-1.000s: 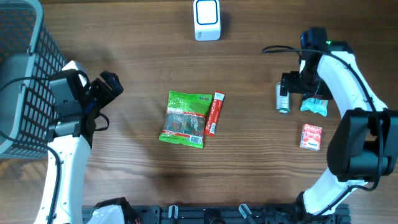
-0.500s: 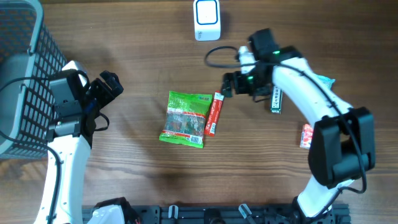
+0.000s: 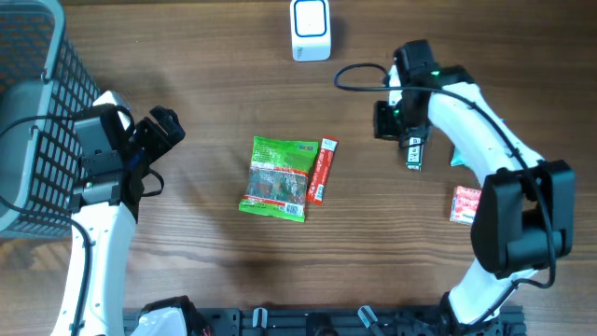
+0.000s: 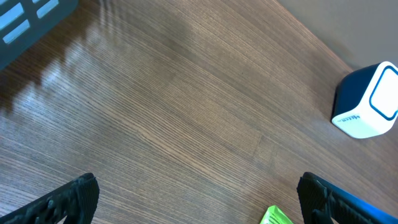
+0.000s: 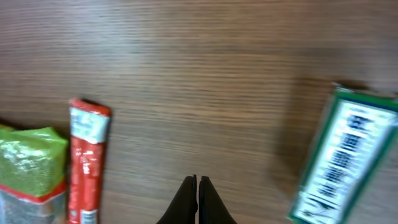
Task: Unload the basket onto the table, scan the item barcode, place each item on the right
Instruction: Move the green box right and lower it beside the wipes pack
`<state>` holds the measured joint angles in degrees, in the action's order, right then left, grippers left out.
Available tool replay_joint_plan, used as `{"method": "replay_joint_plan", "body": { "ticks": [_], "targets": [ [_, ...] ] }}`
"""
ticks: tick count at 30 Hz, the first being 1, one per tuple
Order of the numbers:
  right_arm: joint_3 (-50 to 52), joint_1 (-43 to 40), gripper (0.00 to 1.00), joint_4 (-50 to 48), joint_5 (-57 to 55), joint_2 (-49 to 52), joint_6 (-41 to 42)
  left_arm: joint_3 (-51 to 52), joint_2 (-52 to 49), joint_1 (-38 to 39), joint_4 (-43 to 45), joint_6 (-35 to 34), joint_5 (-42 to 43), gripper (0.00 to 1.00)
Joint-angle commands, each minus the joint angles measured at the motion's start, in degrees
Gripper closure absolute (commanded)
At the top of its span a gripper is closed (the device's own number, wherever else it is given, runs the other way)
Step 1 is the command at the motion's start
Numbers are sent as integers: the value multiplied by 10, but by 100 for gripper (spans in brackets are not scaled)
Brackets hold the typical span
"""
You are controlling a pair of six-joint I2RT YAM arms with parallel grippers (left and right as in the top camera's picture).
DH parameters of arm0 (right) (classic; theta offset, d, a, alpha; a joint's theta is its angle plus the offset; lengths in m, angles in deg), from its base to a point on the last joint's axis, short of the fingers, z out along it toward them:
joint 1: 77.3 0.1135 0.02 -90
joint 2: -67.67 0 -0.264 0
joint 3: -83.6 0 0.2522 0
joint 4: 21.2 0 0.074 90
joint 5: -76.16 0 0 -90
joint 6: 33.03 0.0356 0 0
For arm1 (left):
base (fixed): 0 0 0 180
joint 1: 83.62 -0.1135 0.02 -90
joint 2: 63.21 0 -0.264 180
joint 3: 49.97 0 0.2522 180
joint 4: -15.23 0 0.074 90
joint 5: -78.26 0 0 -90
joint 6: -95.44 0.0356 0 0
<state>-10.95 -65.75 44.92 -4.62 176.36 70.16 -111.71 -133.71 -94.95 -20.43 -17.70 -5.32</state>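
Wooden table (image 3: 187, 271) carries a green box (image 5: 339, 165), lying just beside the right tool (image 5: 198, 182), whose fingers are pressed together on nothing. Left tool (image 4: 196, 202) is spread wide, near a basket (image 3: 28, 112). Scanner (image 3: 310, 28) stands well apart from the box. Red stick (image 5: 86, 162) and green packet (image 3: 278, 177) lie touching mid-table.

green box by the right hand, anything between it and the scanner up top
Nothing visible: bare wood lies between the green box and the scanner. Only the right hand, shut and empty, hangs near that path.
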Motion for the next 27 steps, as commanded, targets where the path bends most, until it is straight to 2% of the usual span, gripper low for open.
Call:
{"method": "replay_joint_plan", "body": {
  "ticks": [1, 7, 21, 27],
  "targets": [
    [3, -28, 96, 22, -48, 2, -11, -4, -1, -2, 2, 9, -5, 0],
    [7, -55, 95, 58, -81, 2, -12, -4, -1, -2, 2, 9, -5, 0],
    [7, -56, 93, 64, -121, 28, 5, -4, -1, -2, 2, 9, -5, 0],
    [57, -56, 93, 6, -125, 28, 5, -4, -1, -2, 2, 9, -5, 0]
  ]
}}
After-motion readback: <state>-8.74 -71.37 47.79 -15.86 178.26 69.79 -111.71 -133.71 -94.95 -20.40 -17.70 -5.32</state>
